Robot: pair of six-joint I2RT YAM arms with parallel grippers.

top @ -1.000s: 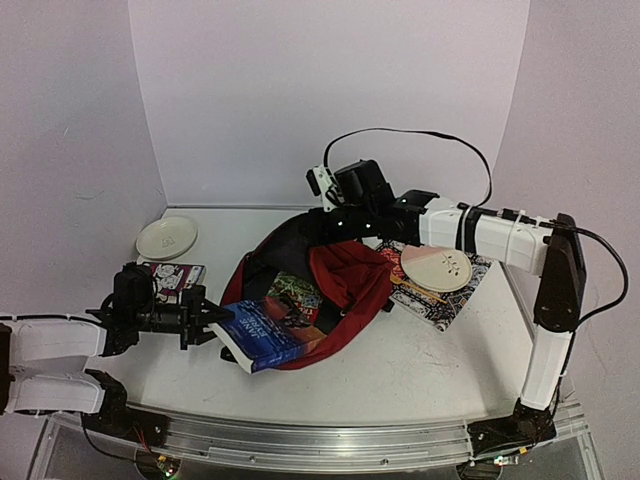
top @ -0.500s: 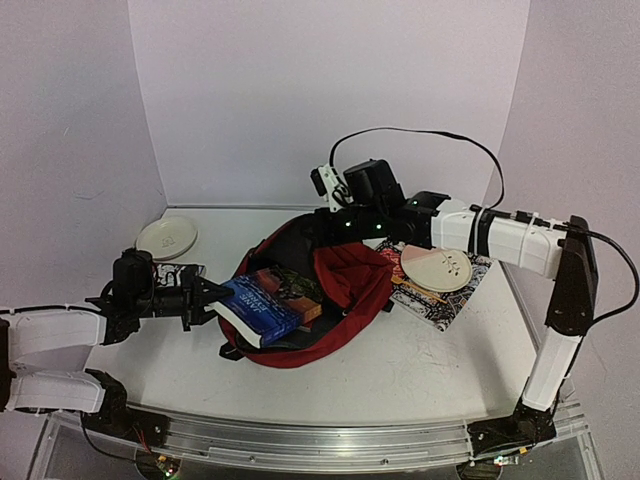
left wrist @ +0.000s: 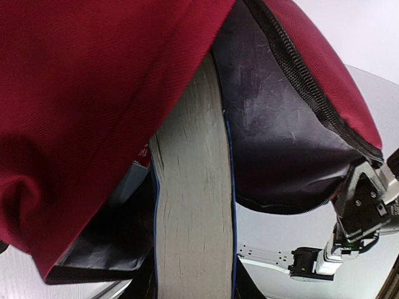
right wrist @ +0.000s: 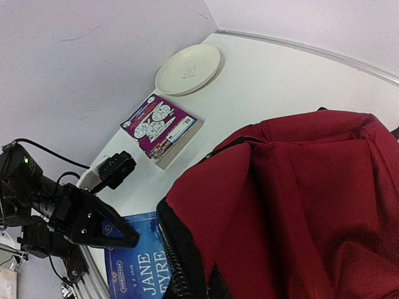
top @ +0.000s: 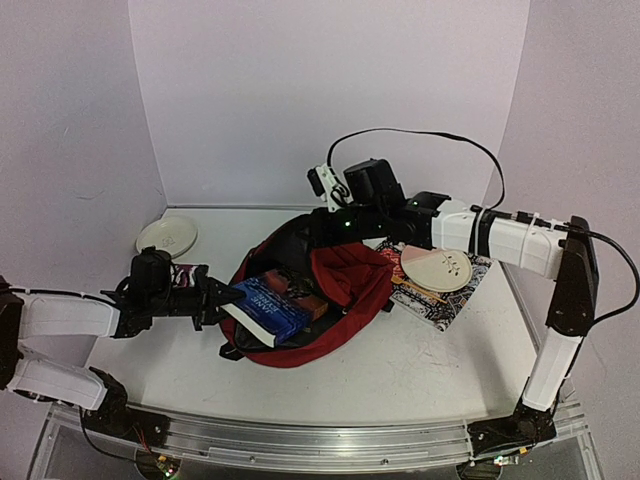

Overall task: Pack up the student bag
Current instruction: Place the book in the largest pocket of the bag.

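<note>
While the left fingers (right wrist: 110, 229) grip one blue book (top: 268, 308) at its near end, set narrowly on its covers, you can see the book angled into the open mouth of the student bag (top: 350, 280). Its far half is inside and its near half sticks out. The one dark red bag lies at the middle of the table (top: 430, 350), with its mouth facing the left arm. The right fingers (top: 322, 226) are pinched tight on the upper rim by the zip, holding that flap raised above the book; the left wrist view shows grey lining under the lifted fabric.

Count two cream plates. One plate (top: 166, 237) sits alone at the far left corner, and the other plate (top: 437, 268) rests on a patterned book (top: 435, 302) just right of the bag. Count three books for certain: the blue one, the patterned one and a purple-covered book (right wrist: 162, 128) lying flat beside the left arm. A fourth item (top: 302, 292) lies deeper in the bag, too shadowed for you to name.
</note>
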